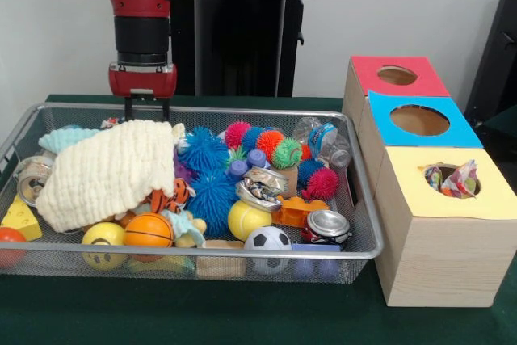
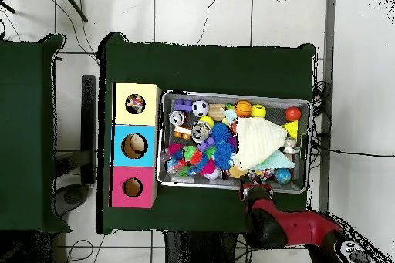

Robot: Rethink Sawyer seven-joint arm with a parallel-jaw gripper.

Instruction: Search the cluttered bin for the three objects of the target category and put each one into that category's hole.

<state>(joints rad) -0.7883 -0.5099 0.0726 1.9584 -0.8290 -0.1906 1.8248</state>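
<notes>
Wire bin crammed with toys on the green table, left of three wooden boxes with holes in their tops; in the front view, cream cloth heaped over the bin's nine o'clock half, hiding whatever sits beneath; spiky blue ball near centre, more spiky balls in pink, orange and green toward twelve o'clock; crushed plastic bottle at one o'clock; yellow ball, soccer ball and dented can along the five-to-six o'clock rim; small basketball at seven o'clock, another can and a yellow wedge at nine o'clock. Yellow-topped box nearest, hole already stuffed with crinkled wrappers; blue-topped box behind it and red-topped box farthest. Gripper poised at the bin's eleven o'clock edge, just behind the far end of the cloth; two short dark fingers fully parted, nothing between them; contact with the cloth impossible to judge. Seen from overhead, red arm reaching in from six o'clock toward the bin's rim.
</notes>
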